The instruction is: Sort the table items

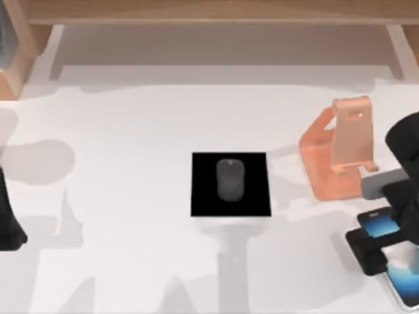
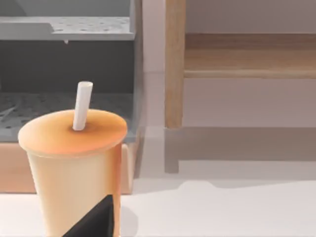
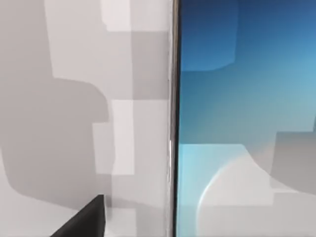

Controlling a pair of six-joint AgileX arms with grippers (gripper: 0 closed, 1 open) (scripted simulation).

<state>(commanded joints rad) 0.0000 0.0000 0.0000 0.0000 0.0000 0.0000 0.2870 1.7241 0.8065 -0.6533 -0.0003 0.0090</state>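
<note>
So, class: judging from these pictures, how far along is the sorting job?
Done: the mouse sits on the black mat at the table's centre. In hand: the right gripper is down over the phone, which lies flat at the table's right edge. Left: the orange stand holds nothing yet, so the phone probably belongs there. The left arm is parked at the left.

Bright, even light; soft overlapping grey shadows.

The white table point(image 1: 131, 196) carries a square black mat point(image 1: 203, 196) at centre, a salmon-pink plastic phone stand point(image 1: 340, 154) at three o'clock, and a white-rimmed smartphone point(image 1: 402, 281) with a glowing blue screen at four o'clock.
</note>
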